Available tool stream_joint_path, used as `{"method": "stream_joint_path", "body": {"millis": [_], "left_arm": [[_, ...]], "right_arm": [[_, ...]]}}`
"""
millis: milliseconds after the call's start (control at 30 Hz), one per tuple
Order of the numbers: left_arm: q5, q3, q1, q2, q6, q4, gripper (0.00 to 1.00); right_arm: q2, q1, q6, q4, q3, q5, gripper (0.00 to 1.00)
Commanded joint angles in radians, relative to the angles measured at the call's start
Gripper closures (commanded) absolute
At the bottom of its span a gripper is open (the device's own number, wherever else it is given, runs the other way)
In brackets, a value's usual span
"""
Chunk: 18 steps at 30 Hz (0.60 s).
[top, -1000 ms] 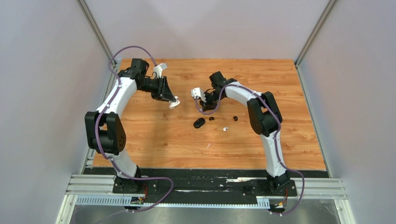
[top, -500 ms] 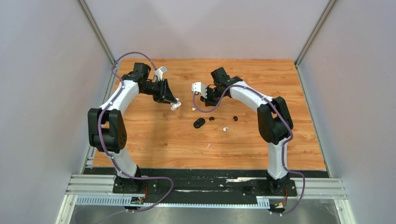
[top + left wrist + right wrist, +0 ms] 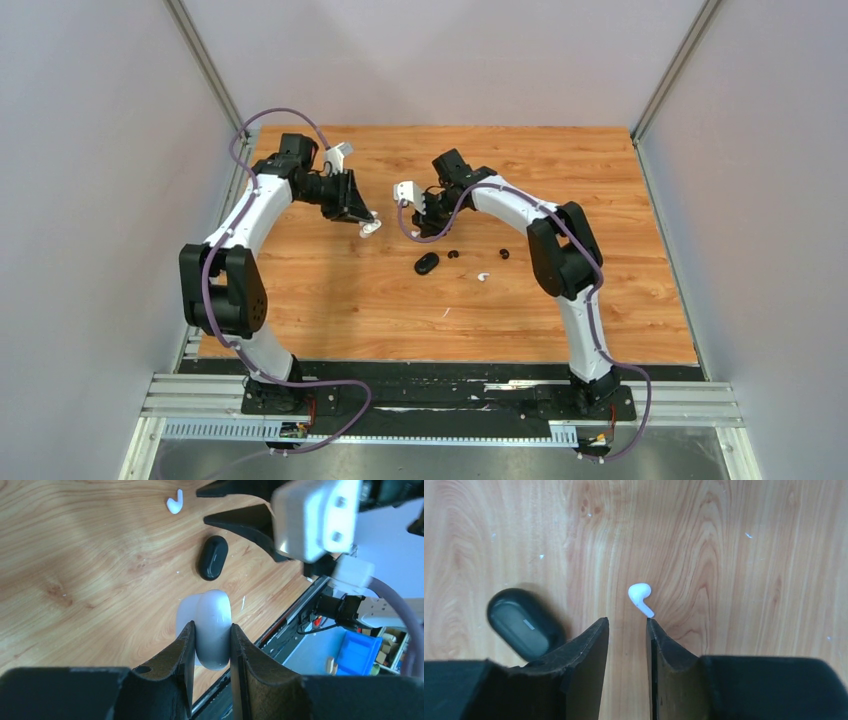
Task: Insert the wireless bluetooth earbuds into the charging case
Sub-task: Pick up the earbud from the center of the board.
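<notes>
One white earbud (image 3: 640,597) lies flat on the table (image 3: 330,300). Its short stem points toward the right tool (image 3: 626,621). The earbud sits just past the tips of that tool, not between them. The right tool is a little bit open. There is a thin gap between its two black fingers (image 3: 589,645), and nothing is in the gap. The tool points down at the wood.

The black case (image 3: 524,622) lies near that earbud, on its left in the right wrist view. Its lid looks shut.

The other white earbud (image 3: 484,276) lies by itself. In the top view it is to the right of the black case and a bit closer to the arm bases. One black earbud (image 3: 453,254) is just beside the black case, on its right. The other black earbud (image 3: 504,254) is farther right. All four earbuds lie on the bare wood, outside the cases.

The white case (image 3: 212,605) is in the left tool (image 3: 211,626). That tool is closed tight on it, with one finger pressed on each side. The white case is held up off the table, but I cannot tell if its lid is up or down.

The two tools are near each other over the far half of the table, left tool on the left. A tiny white fleck (image 3: 446,312) lies closer to the bases, well apart from the rest.
</notes>
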Motion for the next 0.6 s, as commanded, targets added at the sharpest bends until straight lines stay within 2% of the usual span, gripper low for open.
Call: {"method": "stream_joint_path", "body": {"millis": [0,567], "left_arm": [[-0.012,0.005,0.013,-0.076,0.047,-0.045,1.0],[0.005,0.033,0.021,-0.037,0.046,-0.05,1.0]], "right_arm": [[0.068,0.002,-0.042,-0.016,0.105,-0.054,0.66],[0.163,0.036,0.03,-0.025,0.189,0.011,0.61]]}}
